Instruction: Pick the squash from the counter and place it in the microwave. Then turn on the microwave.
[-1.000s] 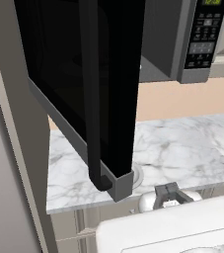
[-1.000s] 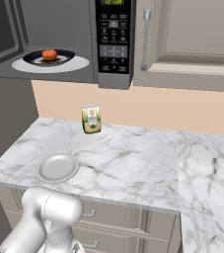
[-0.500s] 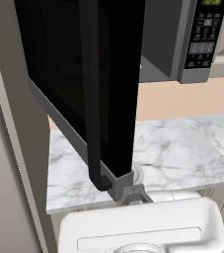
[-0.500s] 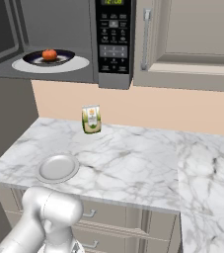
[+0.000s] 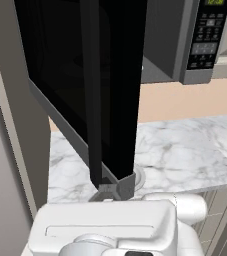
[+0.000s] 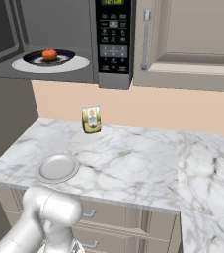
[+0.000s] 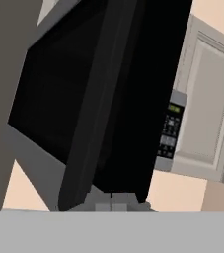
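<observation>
The squash (image 6: pixel 49 54), a small orange-red lump, lies on a dark dish inside the open microwave (image 6: pixel 114 74), on its white turntable. The black door (image 5: pixel 110 85) stands swung far out toward me, its vertical handle (image 5: pixel 91 100) facing me. My gripper (image 5: pixel 106 193) is shut and holds nothing, just under the door's lower corner, above the counter's (image 5: pixel 185 150) front left part. In the hand view the fingertips (image 7: pixel 103 206) sit together right below the door's (image 7: pixel 128 99) bottom edge, with the button panel (image 7: pixel 170 133) beyond.
A white plate (image 6: pixel 57 168) lies on the marble near the front left. A green-and-white carton (image 6: pixel 91 118) stands by the back wall under the microwave. Beige cabinets (image 6: pixel 192 39) hang to the right. A tall grey panel (image 5: pixel 5 150) borders the counter's left end.
My shut gripper has slid left from beside the door's lower corner to under it, and the white arm has risen into the left base view. The door has not visibly moved.
</observation>
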